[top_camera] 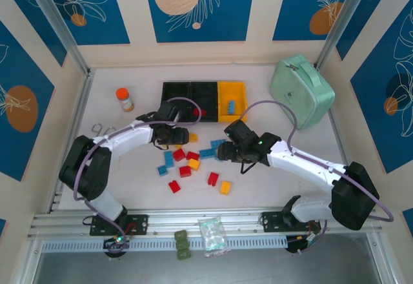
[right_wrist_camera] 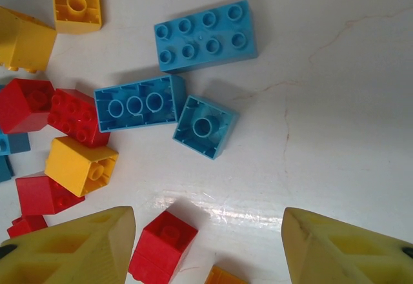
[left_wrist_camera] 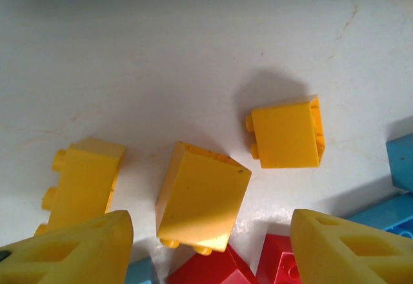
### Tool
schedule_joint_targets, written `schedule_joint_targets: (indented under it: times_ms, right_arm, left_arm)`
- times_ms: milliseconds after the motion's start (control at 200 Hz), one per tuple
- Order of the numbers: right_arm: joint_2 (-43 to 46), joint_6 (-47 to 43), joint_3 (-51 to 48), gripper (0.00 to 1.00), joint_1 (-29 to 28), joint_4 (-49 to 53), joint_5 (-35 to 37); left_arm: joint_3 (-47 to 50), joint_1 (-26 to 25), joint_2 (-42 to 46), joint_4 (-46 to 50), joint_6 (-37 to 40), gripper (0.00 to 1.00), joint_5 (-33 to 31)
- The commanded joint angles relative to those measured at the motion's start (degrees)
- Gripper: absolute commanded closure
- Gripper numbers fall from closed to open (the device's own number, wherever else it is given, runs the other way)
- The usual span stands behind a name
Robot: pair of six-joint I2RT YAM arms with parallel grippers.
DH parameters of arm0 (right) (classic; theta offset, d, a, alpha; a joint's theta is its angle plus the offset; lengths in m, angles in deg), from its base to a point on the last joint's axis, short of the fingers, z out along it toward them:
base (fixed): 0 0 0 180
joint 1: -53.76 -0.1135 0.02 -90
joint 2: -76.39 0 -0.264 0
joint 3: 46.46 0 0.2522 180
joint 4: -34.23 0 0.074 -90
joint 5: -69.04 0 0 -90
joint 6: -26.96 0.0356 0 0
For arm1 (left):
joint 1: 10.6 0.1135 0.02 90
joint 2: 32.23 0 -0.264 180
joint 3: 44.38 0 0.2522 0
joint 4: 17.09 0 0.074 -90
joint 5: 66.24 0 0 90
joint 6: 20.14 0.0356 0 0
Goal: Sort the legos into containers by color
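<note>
Red, yellow and blue legos [top_camera: 186, 162] lie scattered mid-table. Three joined containers stand at the back: two black bins [top_camera: 188, 93] with a red lego [top_camera: 202, 111] in one, and a yellow-orange bin [top_camera: 232, 94] holding a blue lego [top_camera: 230, 106]. My left gripper [left_wrist_camera: 210, 248] is open above a tipped yellow lego [left_wrist_camera: 202, 197], with two more yellow legos [left_wrist_camera: 287, 133] beside it. My right gripper [right_wrist_camera: 210, 245] is open over bare table, a red lego [right_wrist_camera: 162, 245] near its left finger and three blue legos [right_wrist_camera: 205, 35] further ahead.
An orange-capped bottle [top_camera: 124, 99] stands at the back left. A mint-green case [top_camera: 301, 91] sits at the back right. Olive-green blocks [top_camera: 182, 244] and a clear bag [top_camera: 213, 235] rest on the front rail. A metal tool [top_camera: 99, 130] lies by the left edge.
</note>
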Motion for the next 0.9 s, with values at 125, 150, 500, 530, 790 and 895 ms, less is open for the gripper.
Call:
schedule_joint_targets:
  times_ms: [125,150,500,530,790,895]
  right_arm:
    - [2.3,1.8,-1.3,0.39,0.0,1.0,0.9]
    - [2.4,1.8,-1.3,0.39,0.2,1.1,0.9]
    - [3.1,1.9,-1.7,0.39,0.4,1.0,0.8]
    - [3.1,2.0,-1.9,0.39,0.4,0.9,0.7]
    - [2.9,2.5,-2.5,0.39,0.4,0.1,0.6]
    - [2.8,2.5,-2.5,0.39,0.4,-0.1,0.5]
  left_arm:
    - [-3.3,-1.2,-5.1,1.7,2.8,0.4,-1.3]
    - [-3.5,-1.4,-5.5,1.9,2.9,0.41,-1.6]
    - [-4.4,-2.1,-8.2,1.3,3.7,0.67,-3.7]
    - [-4.6,-2.1,-8.4,1.6,3.9,0.69,-3.7]
    - [-5.2,-2.2,-9.3,3.1,4.6,0.54,-3.9]
    - [-5.4,-2.3,-10.1,3.0,4.8,0.54,-4.0]
